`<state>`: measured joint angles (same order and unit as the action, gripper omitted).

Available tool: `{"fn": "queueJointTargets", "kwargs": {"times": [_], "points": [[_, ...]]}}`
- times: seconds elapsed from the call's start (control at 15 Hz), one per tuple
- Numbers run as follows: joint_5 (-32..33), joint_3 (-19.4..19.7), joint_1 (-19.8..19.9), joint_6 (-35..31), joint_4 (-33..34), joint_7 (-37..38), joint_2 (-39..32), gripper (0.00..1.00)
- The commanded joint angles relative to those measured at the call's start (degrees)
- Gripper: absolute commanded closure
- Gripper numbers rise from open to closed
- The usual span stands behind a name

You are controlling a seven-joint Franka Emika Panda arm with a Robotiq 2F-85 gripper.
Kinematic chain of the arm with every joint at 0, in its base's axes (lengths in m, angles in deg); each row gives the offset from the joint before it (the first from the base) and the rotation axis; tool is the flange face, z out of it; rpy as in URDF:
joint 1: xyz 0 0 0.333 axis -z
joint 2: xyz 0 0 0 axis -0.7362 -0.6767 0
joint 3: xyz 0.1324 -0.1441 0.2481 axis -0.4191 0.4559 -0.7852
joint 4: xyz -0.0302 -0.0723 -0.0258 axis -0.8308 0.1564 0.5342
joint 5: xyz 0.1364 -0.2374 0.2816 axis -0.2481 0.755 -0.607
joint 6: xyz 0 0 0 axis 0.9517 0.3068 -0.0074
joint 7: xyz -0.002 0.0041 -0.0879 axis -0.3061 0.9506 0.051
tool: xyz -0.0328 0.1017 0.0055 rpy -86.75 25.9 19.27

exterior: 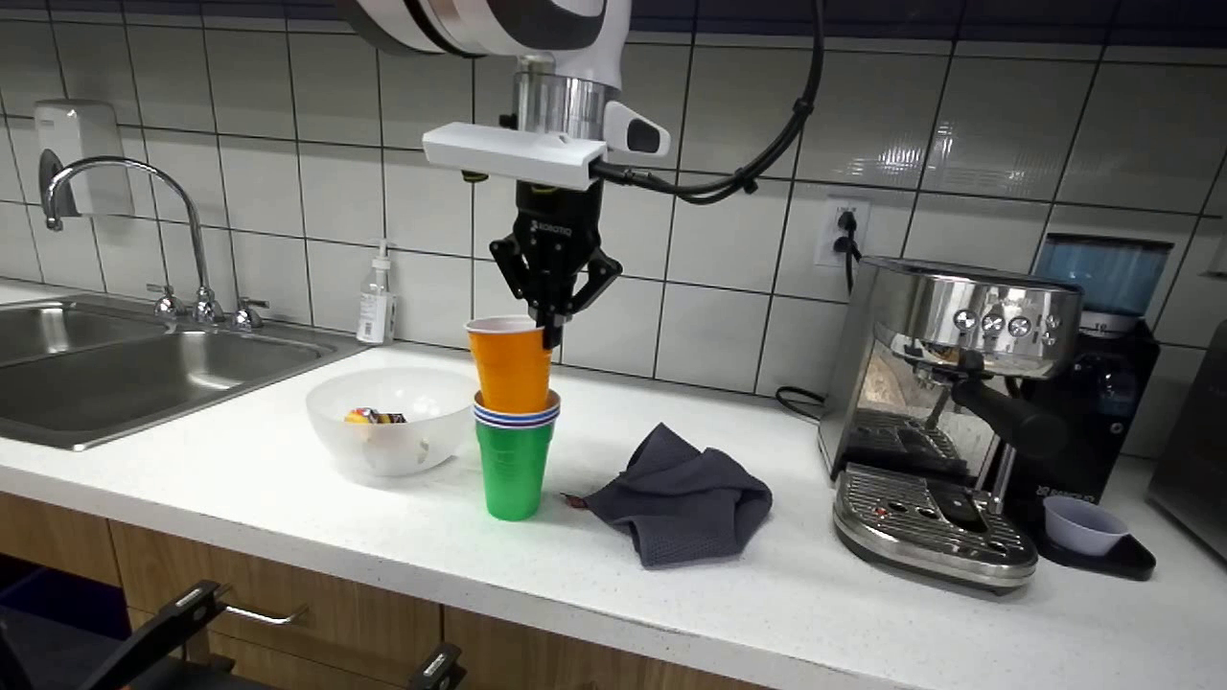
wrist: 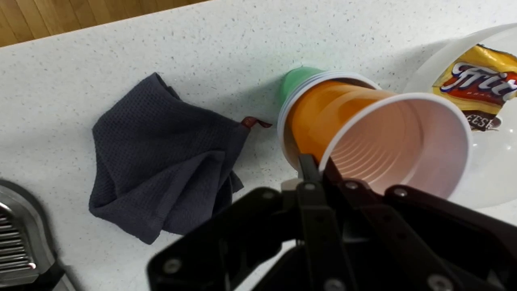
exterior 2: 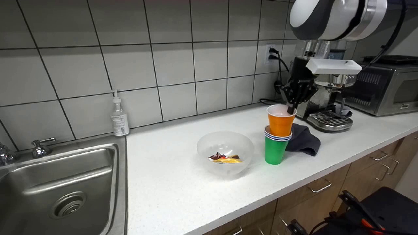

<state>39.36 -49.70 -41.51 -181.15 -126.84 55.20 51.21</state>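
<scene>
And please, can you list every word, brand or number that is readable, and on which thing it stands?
"ROBOTIQ": gripper.
"Frit", incomplete: snack bag.
"EES", incomplete: same snack bag.
Too small or blurred to read: bottle label, outlet marks, grinder lettering, oven badge.

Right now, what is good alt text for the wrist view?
Jaws grip the rim of an orange cup, its base inside a green-sided cup stack. At left lies a dark cloth; at right, a translucent bowl holding a snack bag.
</scene>
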Motion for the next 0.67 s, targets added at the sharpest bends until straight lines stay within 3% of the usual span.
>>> {"fn": "queueJointTargets", "kwargs": {"times": [0.0,0.6], "points": [[1.25,-0.89,0.76,-1.6,0.72,2.28,-1.48,0.99],[0.96,-0.9,0.65,-3.65,0.7,2.91,-3.7,0.99]]}}
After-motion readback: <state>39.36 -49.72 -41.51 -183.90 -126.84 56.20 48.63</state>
